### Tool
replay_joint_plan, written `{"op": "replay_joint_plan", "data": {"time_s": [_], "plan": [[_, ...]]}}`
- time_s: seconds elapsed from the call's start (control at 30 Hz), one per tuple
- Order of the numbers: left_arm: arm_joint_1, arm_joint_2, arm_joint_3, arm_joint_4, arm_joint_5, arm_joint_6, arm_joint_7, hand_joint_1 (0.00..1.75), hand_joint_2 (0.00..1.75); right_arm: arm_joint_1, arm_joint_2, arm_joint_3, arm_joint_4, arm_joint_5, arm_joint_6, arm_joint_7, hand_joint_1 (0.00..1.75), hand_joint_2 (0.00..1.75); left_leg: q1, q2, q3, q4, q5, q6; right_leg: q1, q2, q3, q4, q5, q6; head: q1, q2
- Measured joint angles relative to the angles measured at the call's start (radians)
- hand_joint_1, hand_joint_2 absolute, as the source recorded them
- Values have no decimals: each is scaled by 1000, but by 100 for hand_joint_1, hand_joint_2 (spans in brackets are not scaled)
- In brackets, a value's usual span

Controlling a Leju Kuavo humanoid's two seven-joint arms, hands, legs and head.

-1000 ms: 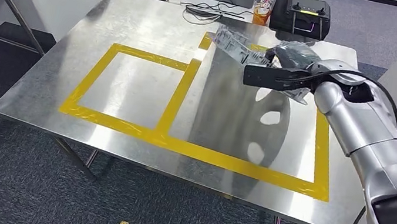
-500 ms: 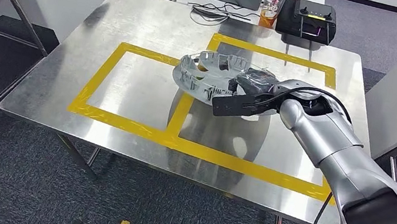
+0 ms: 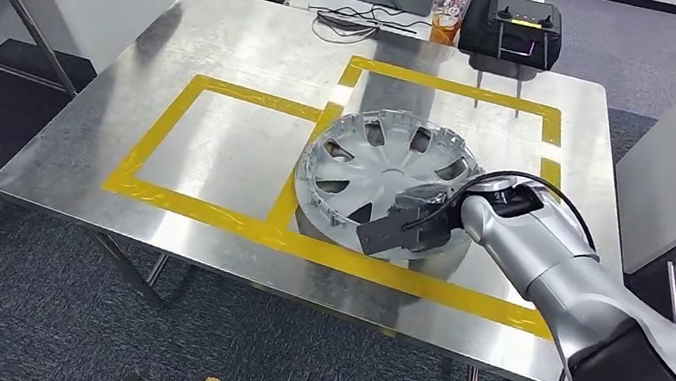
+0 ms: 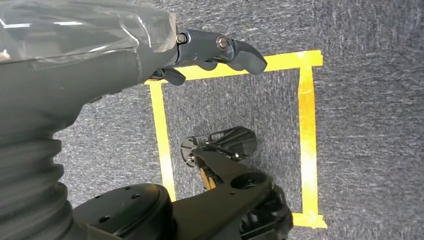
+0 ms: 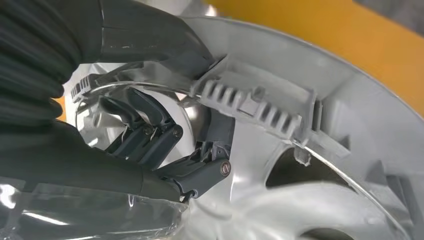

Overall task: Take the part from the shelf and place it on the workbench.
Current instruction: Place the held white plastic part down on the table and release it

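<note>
1. Gripping the silver plastic spoked wheel cover (image 3: 384, 177) at its rim, right robot hand (image 3: 416, 217) has fingers (image 5: 150, 135) curled through a spoke opening, clamped on it.
2. Wheel cover sits face-down on the shiny metal counter (image 3: 234, 44), mid-counter toward the near edge, overlapping the yellow tape lines (image 3: 210, 207); whether it rests flat, cannot tell.
3. Left robot hand (image 4: 210, 50) hangs over grey carpet floor (image 4: 370, 125), fingers curled in, holding nothing.
4. Black controller (image 3: 512, 25) and iced drink cup (image 3: 452, 3) just beyond the counter's far edge.
</note>
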Motion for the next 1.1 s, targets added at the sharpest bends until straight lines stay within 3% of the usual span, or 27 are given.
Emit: {"op": "replay_joint_plan", "data": {"time_s": [0.03,0.1,0.13,0.27,0.33,0.4,0.43,0.47,0.5,0.53,0.6,0.67,0.73,0.8,0.9,0.97,1.0,1.1], "plan": [[0,2,0,0,0,2,2,0,175,0,-1,12,7,-6,0,3,175,175,0,0,38,-72,33,3,0,1,1,0,0,0,0,0],[-2,6,0,-2,1,4,4,0,175,-4,-4,33,19,-22,-2,8,175,175,-4,0,107,-196,71,11,5,2,-1,0,0,5,0,0],[-2,7,0,-3,1,5,5,0,175,-6,-6,42,25,-29,0,11,175,175,-7,0,122,-223,74,15,6,3,-2,0,1,9,1,0],[-4,11,-1,-8,-1,9,12,0,175,-10,-15,70,47,-48,15,25,175,175,-10,0,131,-244,82,40,4,2,-10,8,-5,28,2,0],[-7,12,-2,-12,-3,11,14,0,175,-14,-21,82,57,-52,25,30,175,175,-8,0,135,-254,89,53,4,1,-54,98,-49,23,3,0],[-10,12,-3,-14,-5,12,17,0,175,-15,-25,95,67,-56,35,34,175,175,-10,0,135,-255,91,57,5,1,-120,239,-102,18,4,0],[-10,12,-5,-15,-6,12,19,0,175,-14,-27,102,72,-58,40,36,175,175,-11,-1,134,-254,91,57,5,1,-139,281,-113,20,4,0],[-10,12,-6,-16,-8,11,21,0,175,-14,-30,108,77,-59,44,37,175,175,-11,-2,134,-254,91,57,5,1,-142,287,-110,26,4,0],[-11,12,-9,-17,-10,11,24,0,175,-15,-32,113,80,-61,48,38,131,131,-11,-2,135,-253,90,57,4,1,-123,250,-93,33,4,0],[-11,12,-11,-18,-13,10,26,0,175,-17,-35,118,83,-63,51,38,87,87,-11,-3,135,-251,89,56,3,0,-87,179,-66,41,4,0],[-14,13,-17,-21,-21,12,29,0,175,-22,-39,125,87,-73,56,37,0,0,-15,-3,132,-244,85,49,4,-3,-18,44,-22,41,3,0],[-16,14,-22,-21,-24,17,32,0,175,-25,-43,133,91,-87,59,37,0,0,-18,-3,129,-240,83,41,7,-3,7,-3,-8,30,3,0],[-17,15,-24,-21,-14,16,38,0,87,-28,-45,138,94,-99,59,37,0,0,-16,-3,127,-239,81,33,7,-2,9,-4,-4,20,3,0],[-18,16,-25,-22,-6,12,43,0,0,-34,-44,144,95,-109,58,36,0,0,-12,-2,110,-204,57,21,2,-1,11,-7,-2,10,1,0],[-18,19,-25,-22,-5,12,48,0,0,-40,-44,152,95,-117,56,37,0,0,-5,-1,28,-27,-28,5,0,-2,12,-7,-1,4,-3,0],[-18,19,-26,-21,-4,12,49,0,0,-41,-44,158,97,-121,55,37,0,0,-1,-1,-9,46,-42,2,0,-3,12,-7,-2,4,-3,0],[-18,19,-26,-21,-4,12,49,0,0,-41,-44,160,98,-124,53,38,0,0,0,-1,0,26,-22,2,0,-2,13,-7,-2,4,-3,0],[-18,23,-26,-22,-3,12,46,0,0,-50,-45,161,101,-138,36,44,0,0,-1,0,98,-169,62,9,3,0,13,-7,-1,6,-2,0]]}}
